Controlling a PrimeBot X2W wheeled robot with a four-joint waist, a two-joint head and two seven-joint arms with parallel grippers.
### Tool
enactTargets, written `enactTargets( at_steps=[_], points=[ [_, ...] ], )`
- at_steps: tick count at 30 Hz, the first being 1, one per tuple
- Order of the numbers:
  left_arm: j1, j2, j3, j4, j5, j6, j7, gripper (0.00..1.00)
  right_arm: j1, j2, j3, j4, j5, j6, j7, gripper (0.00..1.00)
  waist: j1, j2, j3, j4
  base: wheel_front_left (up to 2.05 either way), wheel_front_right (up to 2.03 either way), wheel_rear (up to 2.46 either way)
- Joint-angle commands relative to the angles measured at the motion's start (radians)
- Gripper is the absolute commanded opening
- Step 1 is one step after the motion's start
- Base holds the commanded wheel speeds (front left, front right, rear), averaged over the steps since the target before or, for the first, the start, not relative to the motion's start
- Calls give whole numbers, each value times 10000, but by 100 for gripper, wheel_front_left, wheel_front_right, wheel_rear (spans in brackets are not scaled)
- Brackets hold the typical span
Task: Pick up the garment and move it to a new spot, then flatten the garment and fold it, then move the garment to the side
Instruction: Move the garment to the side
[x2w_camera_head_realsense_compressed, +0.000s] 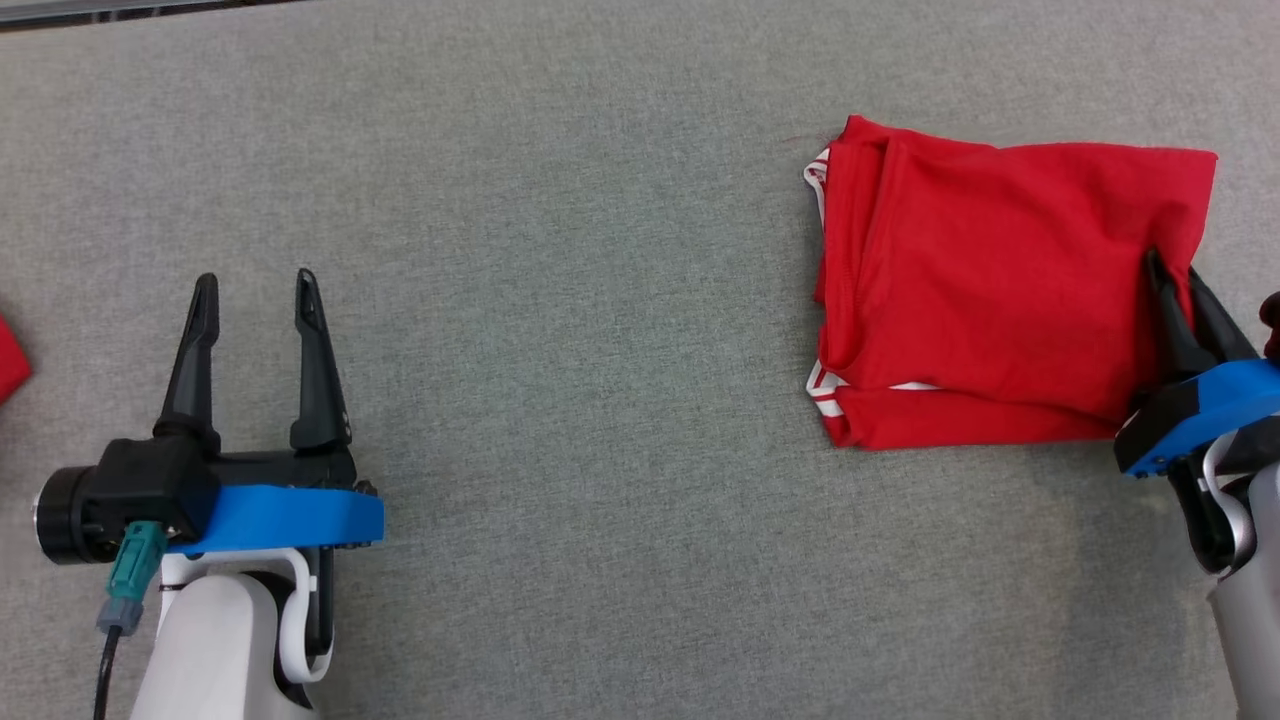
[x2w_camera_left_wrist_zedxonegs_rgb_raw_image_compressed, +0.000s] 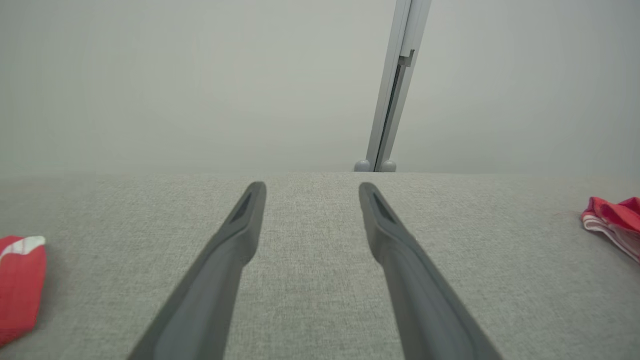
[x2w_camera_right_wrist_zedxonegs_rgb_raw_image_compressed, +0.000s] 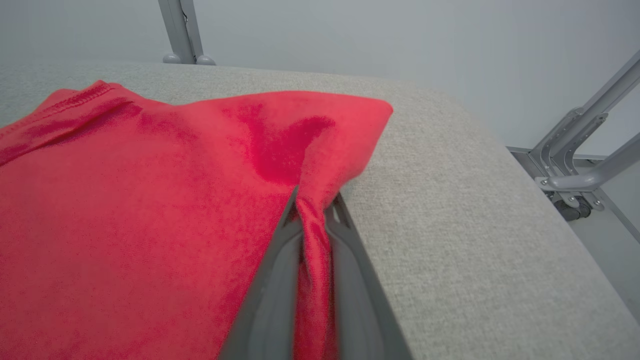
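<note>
A folded red garment (x2w_camera_head_realsense_compressed: 1000, 290) with white striped trim lies on the grey table (x2w_camera_head_realsense_compressed: 600, 300) at the right. My right gripper (x2w_camera_head_realsense_compressed: 1172, 268) is shut on the garment's right edge; in the right wrist view a pinched ridge of red cloth (x2w_camera_right_wrist_zedxonegs_rgb_raw_image_compressed: 312, 235) runs between its two dark fingers, and the rest of the garment (x2w_camera_right_wrist_zedxonegs_rgb_raw_image_compressed: 125, 225) spreads to the left. My left gripper (x2w_camera_head_realsense_compressed: 255, 290) stands open over bare table at the lower left, with nothing between its fingers (x2w_camera_left_wrist_zedxonegs_rgb_raw_image_compressed: 240, 235). The garment's striped corner (x2w_camera_left_wrist_zedxonegs_rgb_raw_image_compressed: 612, 220) shows at the left wrist view's right edge.
Another piece of red cloth (x2w_camera_head_realsense_compressed: 10, 360) lies at the table's far left edge, seen also as a red and white cloth (x2w_camera_left_wrist_zedxonegs_rgb_raw_image_compressed: 20, 285). A metal post (x2w_camera_left_wrist_zedxonegs_rgb_raw_image_compressed: 395, 90) rises behind the table. The table's right edge (x2w_camera_right_wrist_zedxonegs_rgb_raw_image_compressed: 525, 175) drops off beside a metal frame (x2w_camera_right_wrist_zedxonegs_rgb_raw_image_compressed: 580, 155).
</note>
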Motion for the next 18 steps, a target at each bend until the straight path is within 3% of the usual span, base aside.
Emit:
enactTargets(
  at_steps=[1,10,18],
  points=[
    [-185,104,50,-45,48,4,-23,100,-35,-48,-24,-124,-39,-2,22,0,-2,0,34,-10,0,0,0],
    [-434,173,-152,-301,68,-37,28,100,-1329,-558,-38,-777,-255,-2,667,0,-2,0,434,227,0,0,0],
    [-716,212,-278,-627,122,48,133,100,-2902,-2001,-197,-9,-347,-2,1273,0,-2,0,1125,766,0,0,0]
  ],
)
